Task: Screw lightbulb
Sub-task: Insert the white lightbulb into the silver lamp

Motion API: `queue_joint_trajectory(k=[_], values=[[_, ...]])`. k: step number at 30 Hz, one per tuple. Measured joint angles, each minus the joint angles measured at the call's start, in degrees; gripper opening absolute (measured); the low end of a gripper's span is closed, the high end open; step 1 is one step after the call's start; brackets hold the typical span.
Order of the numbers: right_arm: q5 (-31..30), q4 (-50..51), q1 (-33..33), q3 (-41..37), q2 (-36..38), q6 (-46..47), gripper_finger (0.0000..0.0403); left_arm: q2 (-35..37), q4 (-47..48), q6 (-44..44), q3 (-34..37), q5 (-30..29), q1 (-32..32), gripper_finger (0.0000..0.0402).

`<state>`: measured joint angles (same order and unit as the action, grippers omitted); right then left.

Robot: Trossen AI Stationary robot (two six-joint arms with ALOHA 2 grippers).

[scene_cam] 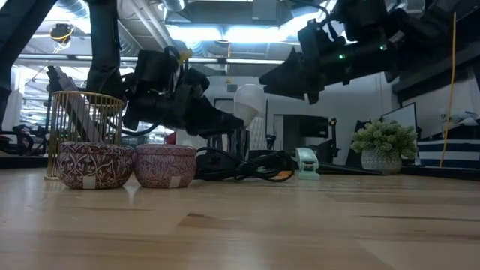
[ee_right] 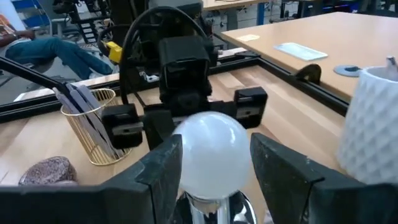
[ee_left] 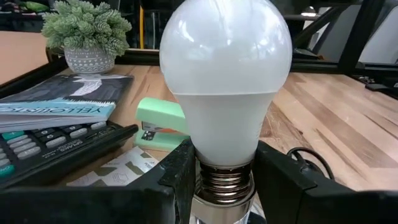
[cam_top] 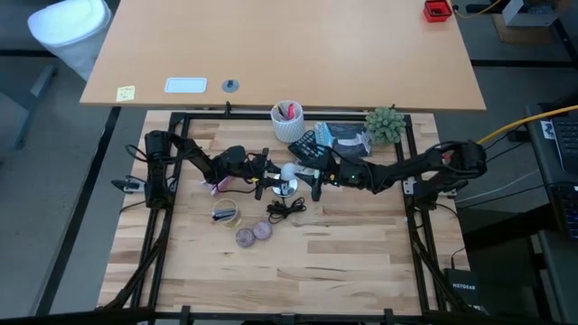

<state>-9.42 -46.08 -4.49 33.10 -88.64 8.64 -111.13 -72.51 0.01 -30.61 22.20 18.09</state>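
White patterned cup [cam_top: 288, 123] at the surface's [cam_top: 343, 262] far edge holds pens; gold wire basket [ee_right: 93, 127] holds flat dark sticks. I see the lightbulb [cam_top: 288, 171] mid-surface, between both arms, long axis upright, globe up, metal screw base down. Left pincer [ee_left: 224, 177] pinches the lightbulb at the threaded base. Right pincer [ee_right: 208, 165] is spread, fingers flanking the globe, contact unclear.

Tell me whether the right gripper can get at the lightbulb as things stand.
Probably yes. The right gripper already has its open fingers on either side of the lightbulb, nothing between them. The left gripper grips lower, at the screw base, leaving the glass free.
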Motion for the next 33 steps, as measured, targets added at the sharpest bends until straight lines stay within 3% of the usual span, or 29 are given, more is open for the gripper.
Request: queue_joint_trajectory(k=[12,27,33], values=[[1.45,1.74,-0.02,6.71,-5.81,-2.09,0.0195,0.00,0.47,0.15,0.00,-0.06,0.00,0.0129],[1.92,4.22,-0.02,9.26,-5.65,-5.82,0.0195,0.02,1.28,0.02,-0.09,-0.07,0.00,0.0129],[1.91,5.25,-0.02,9.25,-0.69,-7.90,0.0195,0.02,1.33,0.02,-0.09,-0.07,0.00,0.0129]])
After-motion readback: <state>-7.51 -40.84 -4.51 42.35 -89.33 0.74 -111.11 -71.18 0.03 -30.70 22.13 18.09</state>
